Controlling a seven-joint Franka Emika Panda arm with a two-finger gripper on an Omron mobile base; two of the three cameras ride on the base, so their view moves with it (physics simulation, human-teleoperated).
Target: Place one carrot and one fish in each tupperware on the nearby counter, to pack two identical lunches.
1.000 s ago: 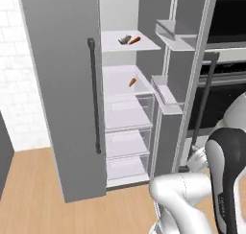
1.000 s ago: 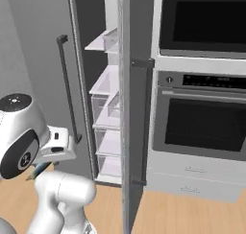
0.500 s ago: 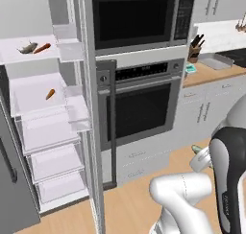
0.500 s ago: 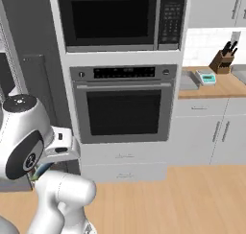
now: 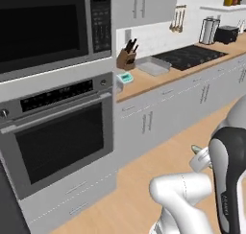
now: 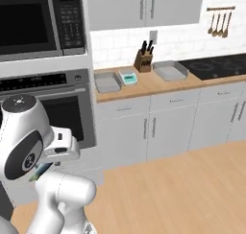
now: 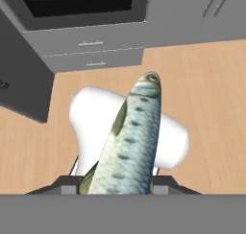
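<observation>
one fish (image 7: 129, 142) clamped in the end effector (image 7: 117, 187), two grey tupperware trays (image 6: 107, 82) (image 6: 170, 70) on the far tabletop (image 6: 149, 85)

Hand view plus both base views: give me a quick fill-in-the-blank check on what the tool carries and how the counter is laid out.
1. The tool is shut on a ____.
2. In the right base view, the white kitchen scale sits between the two grey tupperware trays on the ____.
3. The dark wooden block beside the scale holds ____.
4. Both trays are ____ of food.

Missing words: fish; counter; knives; empty
</observation>
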